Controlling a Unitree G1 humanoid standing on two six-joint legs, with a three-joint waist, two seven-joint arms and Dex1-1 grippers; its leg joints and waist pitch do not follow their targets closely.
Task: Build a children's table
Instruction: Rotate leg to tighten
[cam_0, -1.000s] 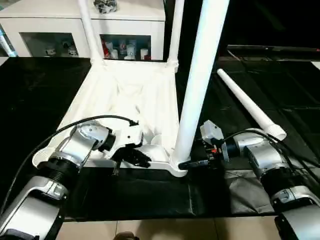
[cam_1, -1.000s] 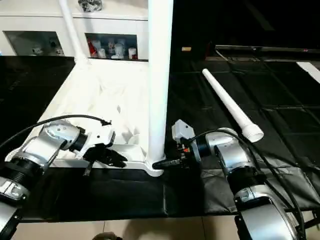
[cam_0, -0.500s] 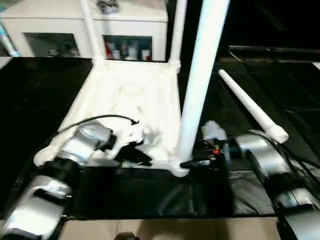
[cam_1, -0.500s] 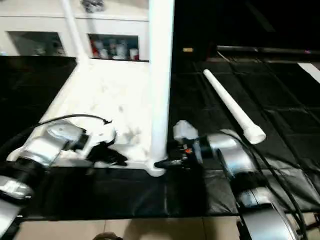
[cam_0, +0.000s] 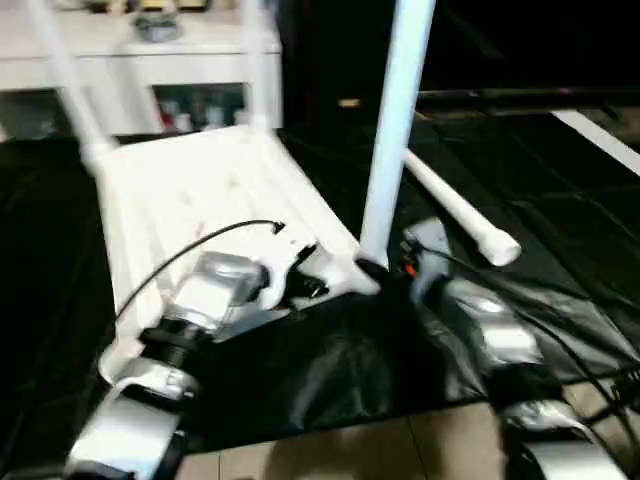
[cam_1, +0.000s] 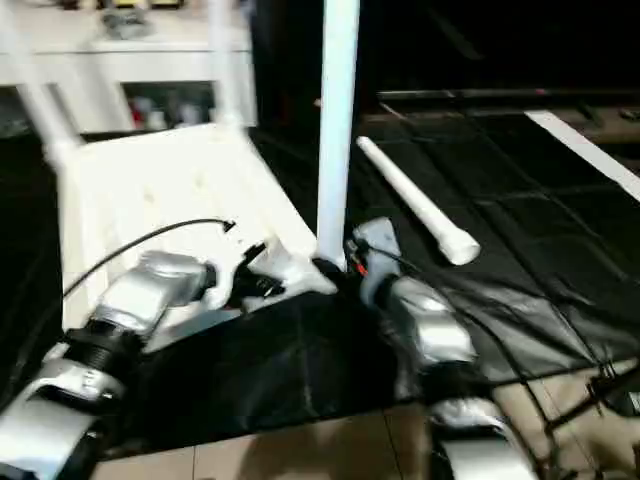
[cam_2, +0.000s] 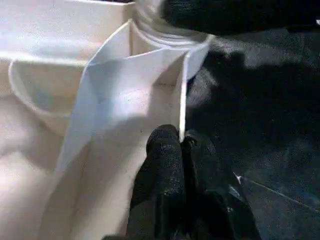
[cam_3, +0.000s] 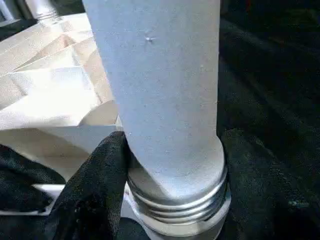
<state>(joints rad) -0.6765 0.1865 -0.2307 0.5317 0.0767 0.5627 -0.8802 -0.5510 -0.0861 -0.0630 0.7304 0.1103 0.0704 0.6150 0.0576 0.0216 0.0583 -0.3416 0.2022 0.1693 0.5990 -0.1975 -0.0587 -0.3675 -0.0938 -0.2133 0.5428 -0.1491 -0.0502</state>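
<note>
The children's table top is lying upside down on the black mat, three legs standing up in it and a fourth leg loose on the mat to the right. The right gripper is clamped round the near upright leg, right above its threads. The left gripper is pinched together on a thin rib at that corner. My worry: the leg cross-threads or tips if the top slides on the mat.
</note>
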